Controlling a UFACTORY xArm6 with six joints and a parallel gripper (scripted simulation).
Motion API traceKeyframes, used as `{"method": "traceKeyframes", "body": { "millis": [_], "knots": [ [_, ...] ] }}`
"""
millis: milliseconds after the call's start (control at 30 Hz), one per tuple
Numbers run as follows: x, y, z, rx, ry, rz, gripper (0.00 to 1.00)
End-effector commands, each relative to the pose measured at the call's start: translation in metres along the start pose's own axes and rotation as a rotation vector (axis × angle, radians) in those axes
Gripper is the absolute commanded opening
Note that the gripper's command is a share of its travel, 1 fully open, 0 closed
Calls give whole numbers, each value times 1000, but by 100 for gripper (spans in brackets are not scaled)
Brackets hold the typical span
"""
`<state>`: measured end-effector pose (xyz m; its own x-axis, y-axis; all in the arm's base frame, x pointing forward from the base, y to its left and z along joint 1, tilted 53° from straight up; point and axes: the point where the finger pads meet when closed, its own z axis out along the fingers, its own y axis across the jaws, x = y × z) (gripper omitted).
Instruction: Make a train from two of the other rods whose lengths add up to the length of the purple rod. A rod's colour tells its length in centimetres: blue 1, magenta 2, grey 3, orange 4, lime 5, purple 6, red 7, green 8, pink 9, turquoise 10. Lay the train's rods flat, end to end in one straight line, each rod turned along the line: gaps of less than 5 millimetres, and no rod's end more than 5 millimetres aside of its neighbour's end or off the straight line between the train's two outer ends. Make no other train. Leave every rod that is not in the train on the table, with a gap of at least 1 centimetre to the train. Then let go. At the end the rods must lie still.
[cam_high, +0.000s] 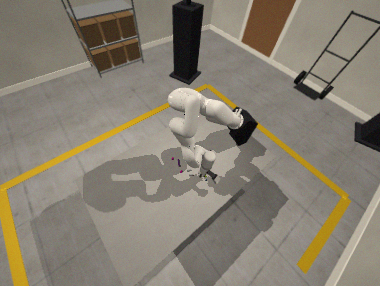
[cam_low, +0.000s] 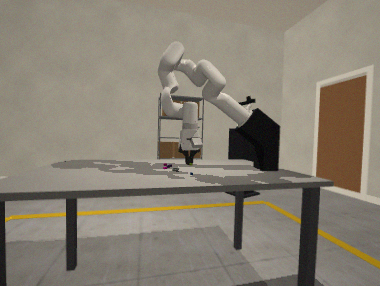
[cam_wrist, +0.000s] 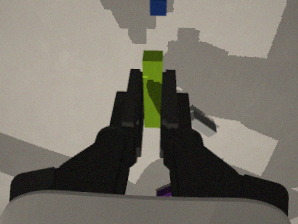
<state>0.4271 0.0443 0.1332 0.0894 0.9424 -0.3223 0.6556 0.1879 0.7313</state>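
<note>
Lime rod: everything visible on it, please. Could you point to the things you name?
The lime rod (cam_wrist: 152, 107) is a straight, square-edged bar, plain green with a darker end face, solid-looking, material uncertain. It sits lengthwise between the black fingers of the gripper (cam_wrist: 152, 97) (cam_low: 189, 163), which is shut on it; its far end sticks out past the tips toward the blue rod (cam_wrist: 158, 7), apart from it. A dark shadow falls on its top. Whether it touches the table cannot be told.
</note>
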Motion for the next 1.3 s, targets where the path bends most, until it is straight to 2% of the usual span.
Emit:
{"method": "traceKeyframes", "body": {
  "millis": [0, 267, 1267],
  "knots": [
    [2, 2, 19, -10, 4, 2, 4],
    [2, 2, 30, -10, 4, 2, 4],
    [2, 2, 30, -10, 4, 2, 4]
  ]
}}
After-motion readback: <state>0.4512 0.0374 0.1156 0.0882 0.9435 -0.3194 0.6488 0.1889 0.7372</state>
